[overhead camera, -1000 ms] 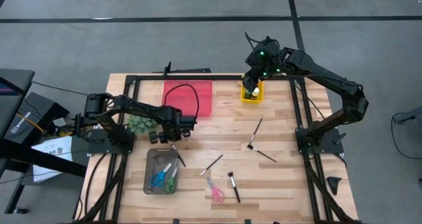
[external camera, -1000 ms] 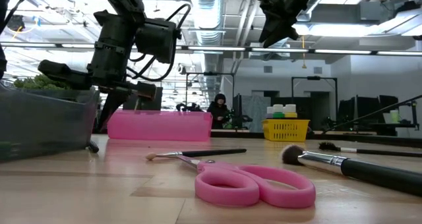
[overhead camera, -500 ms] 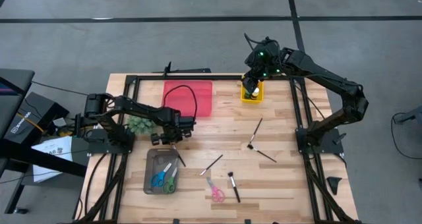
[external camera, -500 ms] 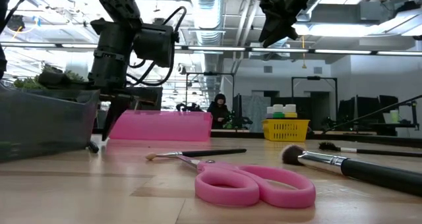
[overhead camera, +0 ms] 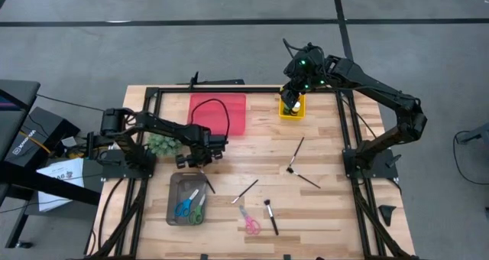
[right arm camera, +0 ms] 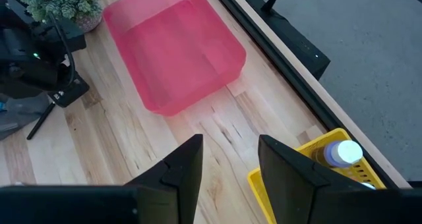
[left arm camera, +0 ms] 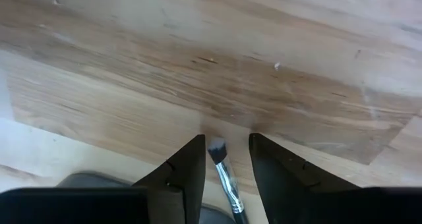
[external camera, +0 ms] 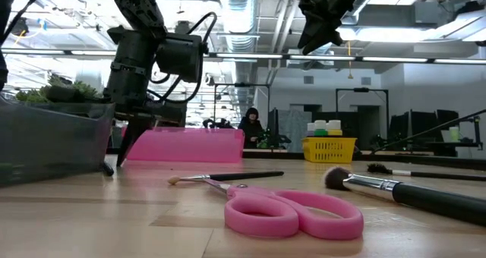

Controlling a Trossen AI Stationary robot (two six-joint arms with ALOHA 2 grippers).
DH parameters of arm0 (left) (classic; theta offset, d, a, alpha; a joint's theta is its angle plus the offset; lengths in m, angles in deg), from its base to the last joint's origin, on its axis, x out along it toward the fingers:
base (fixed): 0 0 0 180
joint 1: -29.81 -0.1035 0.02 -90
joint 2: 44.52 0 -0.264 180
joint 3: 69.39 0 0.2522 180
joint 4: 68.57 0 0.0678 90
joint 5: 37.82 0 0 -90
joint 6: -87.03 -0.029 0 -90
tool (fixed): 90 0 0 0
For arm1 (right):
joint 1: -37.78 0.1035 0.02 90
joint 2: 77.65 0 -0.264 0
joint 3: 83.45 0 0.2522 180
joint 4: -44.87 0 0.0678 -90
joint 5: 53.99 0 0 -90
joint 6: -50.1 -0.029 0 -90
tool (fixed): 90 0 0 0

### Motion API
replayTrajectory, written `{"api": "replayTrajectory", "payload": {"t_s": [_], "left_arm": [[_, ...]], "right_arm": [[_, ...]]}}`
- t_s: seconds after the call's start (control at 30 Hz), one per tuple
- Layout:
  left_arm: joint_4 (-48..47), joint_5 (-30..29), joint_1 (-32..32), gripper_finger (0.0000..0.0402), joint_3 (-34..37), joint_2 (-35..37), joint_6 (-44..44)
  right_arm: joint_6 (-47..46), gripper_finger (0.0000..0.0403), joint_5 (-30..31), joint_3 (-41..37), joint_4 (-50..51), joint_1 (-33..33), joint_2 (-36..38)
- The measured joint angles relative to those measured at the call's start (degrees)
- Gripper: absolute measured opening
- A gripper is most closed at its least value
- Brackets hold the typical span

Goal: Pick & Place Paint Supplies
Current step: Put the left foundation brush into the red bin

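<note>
1. Left gripper (overhead camera: 200, 162) low over the table near the grey tray's (overhead camera: 177, 206) far corner — fingers (left arm camera: 188, 174) partly apart, either side of a thin brush (left arm camera: 223, 171); actual grip on it cannot be told.
2. Same brush (overhead camera: 206, 180) slanting down past the tray's corner to the wood.
3. Right gripper (overhead camera: 291, 99) raised above the yellow basket (overhead camera: 291, 113) at the table's far edge — fingers (right arm camera: 181, 168) partly apart, nothing between them.
4. A white-capped bottle (right arm camera: 343, 153) standing in the basket.
5. Pink bin (overhead camera: 219, 115) left of the basket, fuzzy green tuft (overhead camera: 161, 144) beside the left arm.
6. 2 scissors (overhead camera: 190, 206) in the grey tray, pink scissors (overhead camera: 249, 221) on the wood near the front.
7. More brushes loose mid-table: a slim one (overhead camera: 245, 190), a thick one (overhead camera: 270, 216), 2 crossing (overhead camera: 296, 165) further right.
</note>
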Motion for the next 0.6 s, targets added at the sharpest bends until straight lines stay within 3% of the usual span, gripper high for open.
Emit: {"api": "replayTrajectory", "payload": {"t_s": [0.6], "left_arm": [[0.57, 1.12, 0.28, 0.0117, 0.14, -0.58, 0.89]], "right_arm": [[0.0, 0.0143, -0.02, 0.0, 0.55, -0.06, 0.0]]}}
